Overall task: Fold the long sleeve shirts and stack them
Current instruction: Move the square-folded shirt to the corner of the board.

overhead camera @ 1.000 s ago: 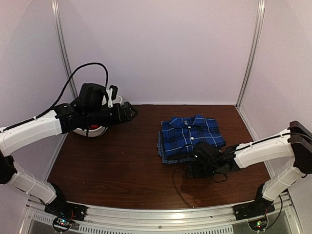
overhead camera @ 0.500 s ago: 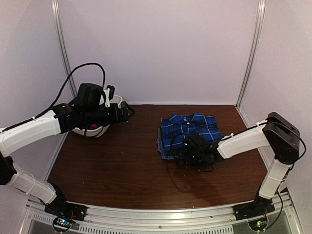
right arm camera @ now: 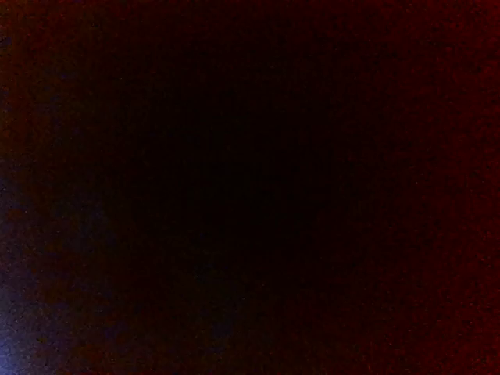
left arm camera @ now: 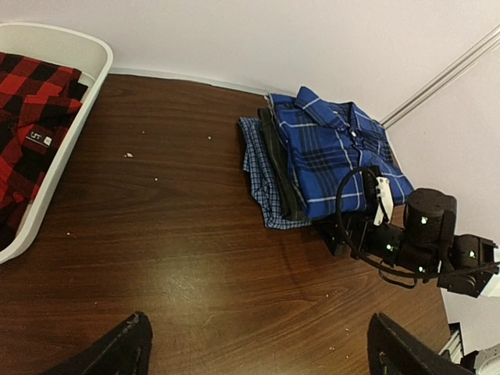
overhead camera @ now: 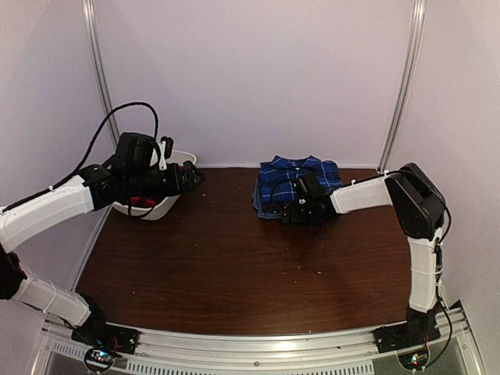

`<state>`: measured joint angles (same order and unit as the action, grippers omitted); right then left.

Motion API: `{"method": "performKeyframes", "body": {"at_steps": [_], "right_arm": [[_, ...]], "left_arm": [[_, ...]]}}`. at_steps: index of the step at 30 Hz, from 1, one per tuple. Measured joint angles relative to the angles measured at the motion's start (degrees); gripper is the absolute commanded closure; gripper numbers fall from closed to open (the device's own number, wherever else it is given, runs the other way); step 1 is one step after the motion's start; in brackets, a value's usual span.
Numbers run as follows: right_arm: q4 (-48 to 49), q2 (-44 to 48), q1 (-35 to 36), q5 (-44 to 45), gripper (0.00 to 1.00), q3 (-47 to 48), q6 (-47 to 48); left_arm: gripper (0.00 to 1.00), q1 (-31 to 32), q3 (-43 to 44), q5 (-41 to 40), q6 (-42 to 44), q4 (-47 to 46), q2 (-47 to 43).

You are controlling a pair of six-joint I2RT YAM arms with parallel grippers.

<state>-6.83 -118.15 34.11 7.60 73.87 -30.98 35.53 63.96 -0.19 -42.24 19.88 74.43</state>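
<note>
Task is looking mostly done. A stack of folded shirts [overhead camera: 267, 203] is sitting on the tabletop [overhead camera: 234, 266] in the upper middle-right of the top view, close to the back wall. The blue plaid shirt [left arm camera: 336, 156] is lying on top, collar showing. A dark striped shirt [left arm camera: 279, 168] is peeking out under its left edge. A pale blue checked shirt [left arm camera: 256, 168] is lying at the bottom and sticking out furthest. Edges are lining up roughly, not neatly.

The right pincer [overhead camera: 295, 209] is lying low at the stack's lower edge in the top view, touching it or just beside it, can't tell which. Its jaws are standing wide apart and no cloth is showing between them. Its own camera is giving only black, so nothing more from there.

What's left, as I'm judging it: the red plaid shirt [left arm camera: 31, 129] is lying crumpled in the white tub [left arm camera: 92, 86] at the upper left, unfolded and not yet on the stack. The left pincer [left arm camera: 256, 332] is hanging above the tabletop near the tub, fingers [left arm camera: 117, 355] spread fully, holding nothing. So one shirt is waiting to be taken out, folded and put on top. Whether more are lying under it in the tub, I can't tell.
</note>
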Motion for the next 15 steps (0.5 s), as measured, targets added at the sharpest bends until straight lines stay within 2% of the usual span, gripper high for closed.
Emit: {"method": "performKeyframes", "body": {"at_steps": [6, 15], "right_arm": [[-2.99, -7.48, -3.08, -1.75, 0.00, 11.76, 2.78], [-6.75, -13.18, -5.66, -3.98, 0.00, 21.99, 5.18]], "left_arm": [[0.02, -1.11, 0.00, 1.55, 0.59, 0.00, 0.00], [0.02, -1.73, 0.00, 3.50, 1.31, -0.13, 0.55]]}}
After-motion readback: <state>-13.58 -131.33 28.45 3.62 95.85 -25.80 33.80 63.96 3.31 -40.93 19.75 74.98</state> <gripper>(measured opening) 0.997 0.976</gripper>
